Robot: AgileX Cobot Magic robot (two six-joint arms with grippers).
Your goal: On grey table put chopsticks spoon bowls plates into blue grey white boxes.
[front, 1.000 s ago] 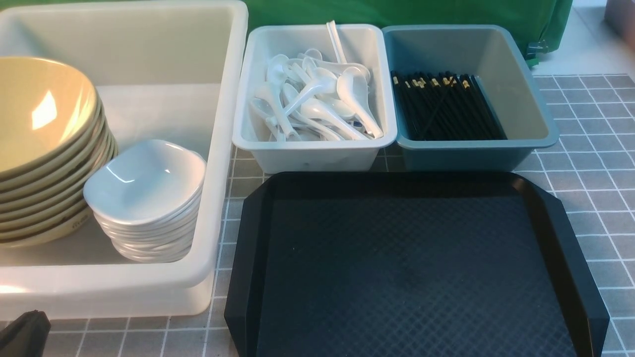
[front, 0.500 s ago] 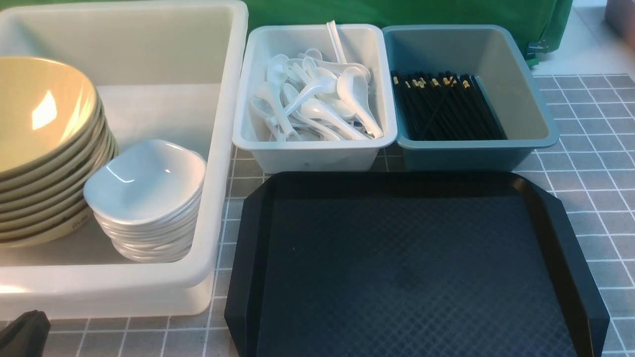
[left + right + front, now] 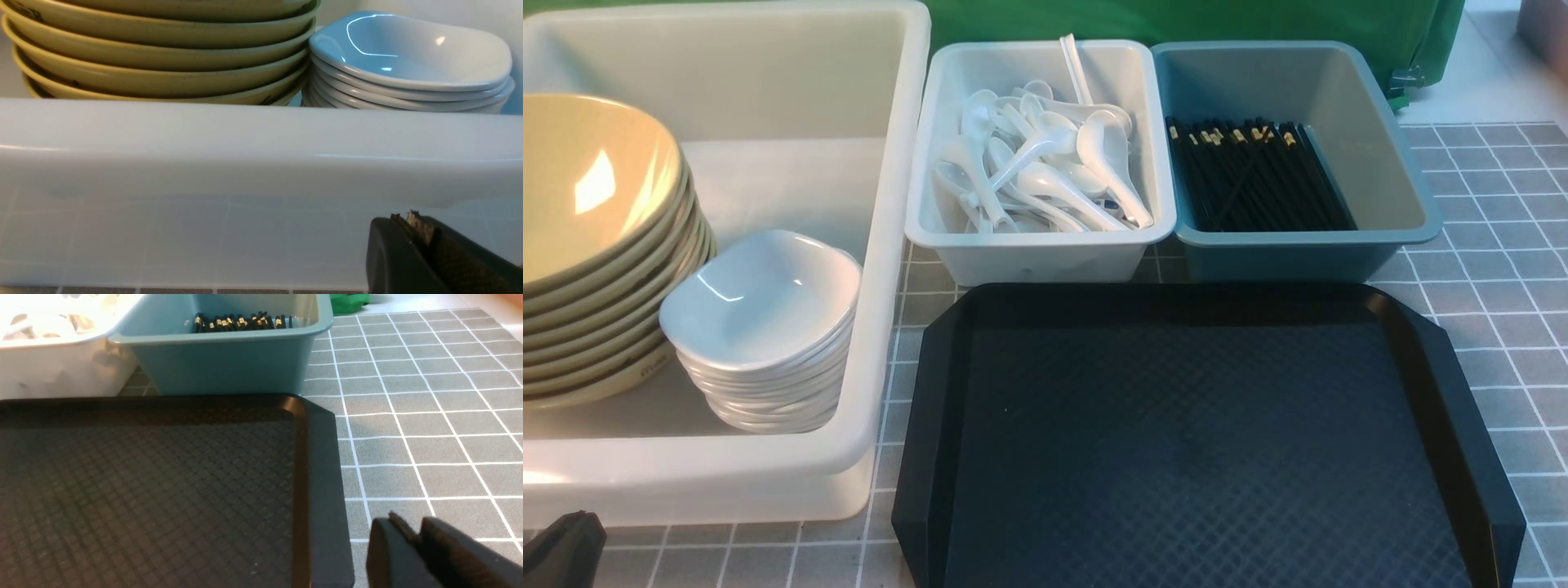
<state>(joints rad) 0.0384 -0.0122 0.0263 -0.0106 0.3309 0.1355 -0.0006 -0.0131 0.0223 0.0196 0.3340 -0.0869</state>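
looking finished, i'd say: the chopsticks (image 3: pixel 1254 180) lie in the blue-grey box (image 3: pixel 1307 260), the spoons (image 3: pixel 1045 163) in the white one (image 3: pixel 1045 263), the bowls (image 3: pixel 596 188) and plates (image 3: pixel 760 302) in the big tub (image 3: pixel 866 245). left claw (image 3: pixel 404 218) pinched together; right claw (image 3: pixel 416 531), i can't tell. next calls for only parking both arms.

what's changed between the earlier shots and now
Nothing has visibly moved, been picked up or let go. The yellow bowls and white dishes are still stacked in the big tub, the spoons in the white bin, the chopsticks in the blue-grey bin.
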